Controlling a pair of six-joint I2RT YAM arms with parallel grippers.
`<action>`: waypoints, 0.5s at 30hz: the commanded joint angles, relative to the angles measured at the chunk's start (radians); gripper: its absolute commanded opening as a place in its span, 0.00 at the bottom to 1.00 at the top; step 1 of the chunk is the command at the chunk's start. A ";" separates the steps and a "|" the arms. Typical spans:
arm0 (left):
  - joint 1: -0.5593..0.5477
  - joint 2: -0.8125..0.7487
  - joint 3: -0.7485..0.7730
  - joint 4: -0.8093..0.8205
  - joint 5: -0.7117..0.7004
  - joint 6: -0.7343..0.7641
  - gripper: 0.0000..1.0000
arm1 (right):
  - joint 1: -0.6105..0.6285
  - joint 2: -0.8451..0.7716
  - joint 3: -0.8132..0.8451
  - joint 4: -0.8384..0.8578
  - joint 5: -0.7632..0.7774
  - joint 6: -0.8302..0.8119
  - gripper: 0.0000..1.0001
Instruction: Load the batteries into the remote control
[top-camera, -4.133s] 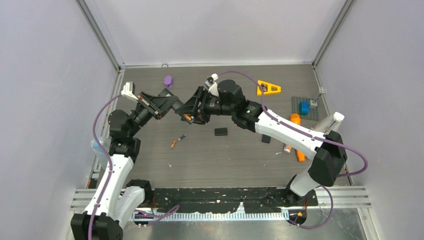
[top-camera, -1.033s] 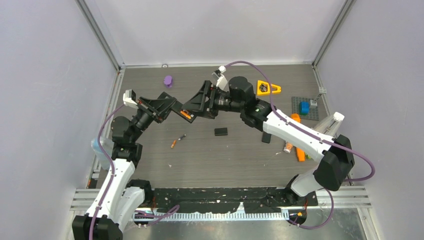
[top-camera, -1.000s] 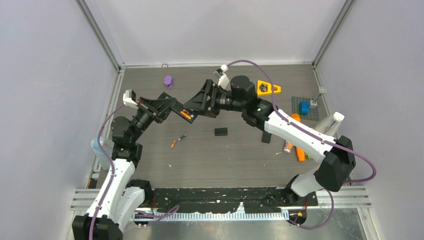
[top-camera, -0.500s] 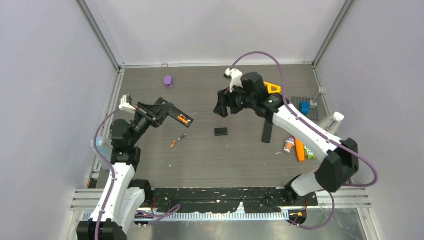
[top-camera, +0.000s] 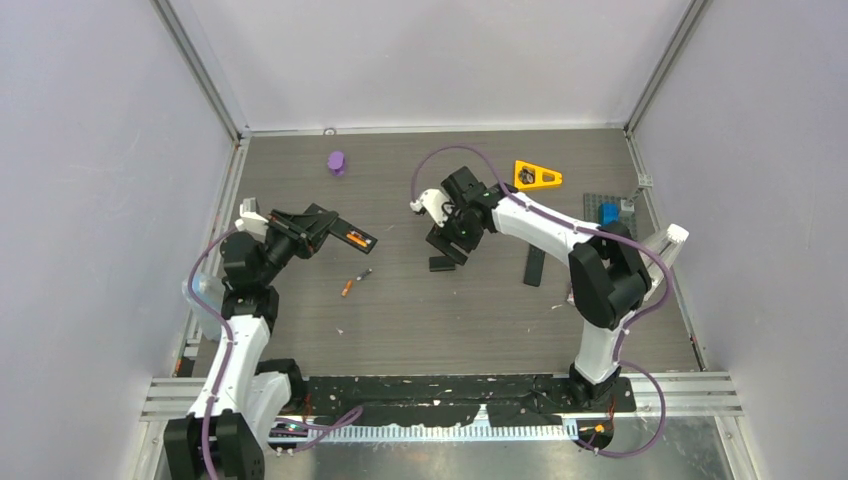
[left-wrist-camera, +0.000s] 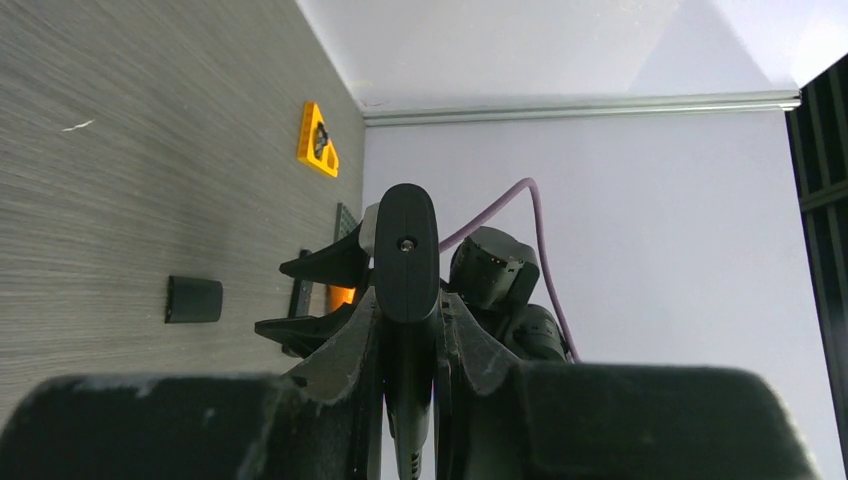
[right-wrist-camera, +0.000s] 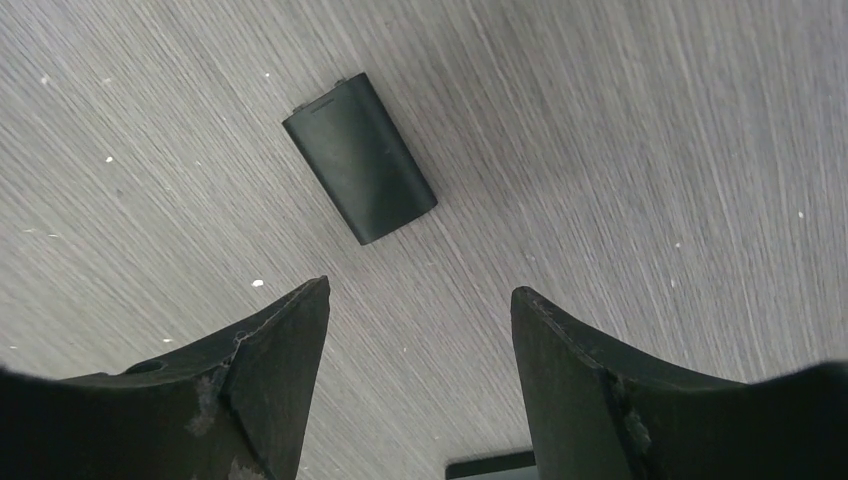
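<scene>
My left gripper (top-camera: 322, 226) is shut on a black remote control (top-camera: 350, 238) and holds it in the air at the left. An orange battery shows in the remote's open bay. In the left wrist view the remote (left-wrist-camera: 406, 250) stands pinched between my fingers. Two loose batteries (top-camera: 355, 281), one orange and one dark grey, lie on the table below the remote. My right gripper (top-camera: 446, 246) is open and empty, just above a small black battery cover (top-camera: 441, 264). In the right wrist view the cover (right-wrist-camera: 360, 157) lies flat ahead of the open right gripper (right-wrist-camera: 420, 295).
A second black remote (top-camera: 535, 265) lies right of the cover. An orange triangle (top-camera: 537, 176) and a purple piece (top-camera: 337, 161) sit at the back. A grey baseplate (top-camera: 625, 228) with a blue brick (top-camera: 608, 213) is at the far right.
The two grippers were together at the remote; now they are apart. My right gripper has swung right and down over the battery cover. My left gripper has drawn the remote back to the left.
</scene>
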 joint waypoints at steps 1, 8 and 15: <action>0.023 0.031 0.018 0.059 0.055 -0.001 0.00 | 0.029 0.032 0.048 0.005 0.040 -0.126 0.72; 0.040 0.055 0.024 0.059 0.070 0.004 0.00 | 0.050 0.114 0.078 0.010 0.023 -0.173 0.67; 0.048 0.055 0.022 0.070 0.059 0.002 0.00 | 0.051 0.179 0.098 0.001 0.020 -0.202 0.65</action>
